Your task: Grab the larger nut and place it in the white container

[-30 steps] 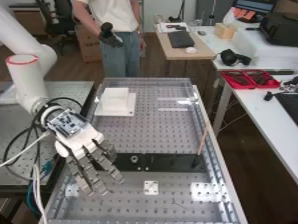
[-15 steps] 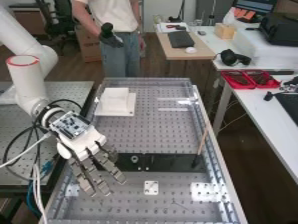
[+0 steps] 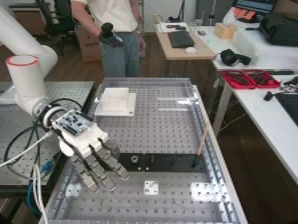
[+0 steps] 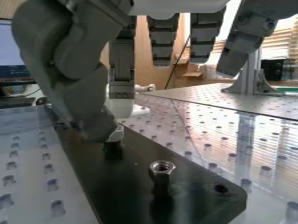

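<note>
High view: at the left, the hand hangs palm-down by the left end of a dark plate, its fingers extended and loosely spread, gripping nothing. Farther up the perforated bench, to the right of the wrist, stands the white container. Just right of the fingers, on the plate, sits a bright round piece, probably the larger nut. A thin stick leans up from the plate's right end.

In the wrist view, the thumb comes down beside a metal piece on a dark post, partly hiding it. A hex nut tops another post, near the plate's rounded end. Which of the two is larger I cannot say for sure with the thumb in the way.

Either should handle as rigid metal: small but dense for its size, hard to damage, and apt to slip or roll if pinched across its corners. The best hold looks to be thumb against fingertips on opposite flats, low enough to clear the rim, then a straight lift, since a sideways pull could bind it on the post. The smooth faces call for a firm, even squeeze.
</note>
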You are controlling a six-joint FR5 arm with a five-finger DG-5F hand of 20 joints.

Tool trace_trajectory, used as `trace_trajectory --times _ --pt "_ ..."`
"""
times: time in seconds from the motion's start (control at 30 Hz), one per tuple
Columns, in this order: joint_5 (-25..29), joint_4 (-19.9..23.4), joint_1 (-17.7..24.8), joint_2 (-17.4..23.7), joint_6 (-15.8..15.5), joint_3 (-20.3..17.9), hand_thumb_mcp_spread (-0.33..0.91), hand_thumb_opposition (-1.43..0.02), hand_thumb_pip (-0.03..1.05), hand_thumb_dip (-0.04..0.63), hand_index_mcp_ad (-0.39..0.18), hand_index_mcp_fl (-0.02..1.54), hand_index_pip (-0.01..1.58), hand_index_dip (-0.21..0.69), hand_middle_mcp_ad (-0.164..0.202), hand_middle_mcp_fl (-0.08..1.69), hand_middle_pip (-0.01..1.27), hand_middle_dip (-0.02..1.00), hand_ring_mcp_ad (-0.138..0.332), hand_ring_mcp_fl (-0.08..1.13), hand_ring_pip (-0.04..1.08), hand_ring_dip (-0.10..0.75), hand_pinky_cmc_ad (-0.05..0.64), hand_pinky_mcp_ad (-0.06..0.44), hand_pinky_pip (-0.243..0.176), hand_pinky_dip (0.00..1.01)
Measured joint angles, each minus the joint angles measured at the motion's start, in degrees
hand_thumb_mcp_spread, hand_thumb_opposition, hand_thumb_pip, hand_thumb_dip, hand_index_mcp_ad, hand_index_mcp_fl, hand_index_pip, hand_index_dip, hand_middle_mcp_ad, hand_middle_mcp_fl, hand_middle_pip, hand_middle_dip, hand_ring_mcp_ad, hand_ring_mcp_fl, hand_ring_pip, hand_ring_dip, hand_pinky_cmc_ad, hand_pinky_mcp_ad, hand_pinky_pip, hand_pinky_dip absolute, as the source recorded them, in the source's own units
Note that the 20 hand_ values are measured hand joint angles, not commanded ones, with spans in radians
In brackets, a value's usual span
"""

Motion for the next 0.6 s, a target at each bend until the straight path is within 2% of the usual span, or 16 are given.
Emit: trace_trajectory --times 0.23,0.6 --pt "0.5 1.2 0.4 0.0 -0.9 -0.4 0.30 -0.88 0.75 0.291 -0.140 0.03 1.53 0.274 0.075 0.01 0.13 0.17 0.197 0.01 0.10 0.056 0.342 0.265 -0.091 0.39" --pt "1.8 1.6 0.7 -0.6 -1.7 -0.4 0.28 -0.82 0.73 0.236 -0.138 0.03 1.53 0.278 0.075 0.01 0.13 0.17 0.197 0.01 0.12 0.056 0.342 0.265 -0.091 0.46"
